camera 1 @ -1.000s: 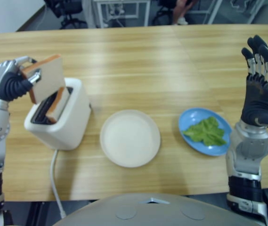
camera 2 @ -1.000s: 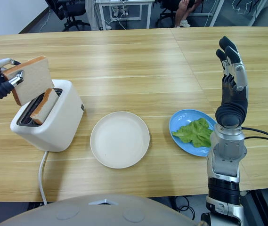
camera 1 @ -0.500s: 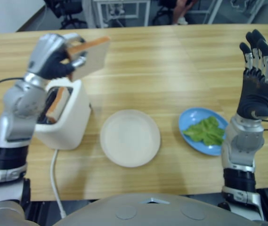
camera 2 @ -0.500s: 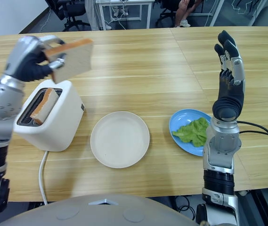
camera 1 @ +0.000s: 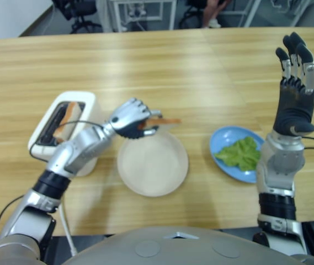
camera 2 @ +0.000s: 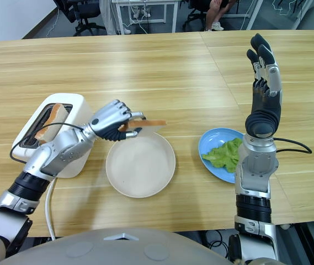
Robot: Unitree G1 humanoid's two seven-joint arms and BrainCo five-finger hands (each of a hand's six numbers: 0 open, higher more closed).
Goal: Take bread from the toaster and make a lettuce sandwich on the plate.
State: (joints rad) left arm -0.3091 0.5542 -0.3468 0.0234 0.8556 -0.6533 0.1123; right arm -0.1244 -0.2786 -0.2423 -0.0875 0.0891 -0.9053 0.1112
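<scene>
My left hand [camera 1: 130,117] is shut on a slice of bread [camera 1: 164,121], held on edge just above the far rim of the cream plate [camera 1: 153,165]. A second slice [camera 1: 67,119] stands in a slot of the white toaster [camera 1: 57,135] at the left. Green lettuce [camera 1: 241,154] lies on a blue plate [camera 1: 221,140] to the right of the cream plate. To the right of that blue plate my right hand [camera 1: 295,83] is raised upright, fingers spread, holding nothing.
The toaster's white cord [camera 1: 63,221] runs to the table's near edge. Bare wooden table [camera 1: 162,66] stretches behind the plates. Office chairs and desk legs stand beyond the far edge.
My left hand has carried the bread slice from above the toaster rightward and down to the cream plate's far rim, turning it edge-on. The right hand has stayed raised.
</scene>
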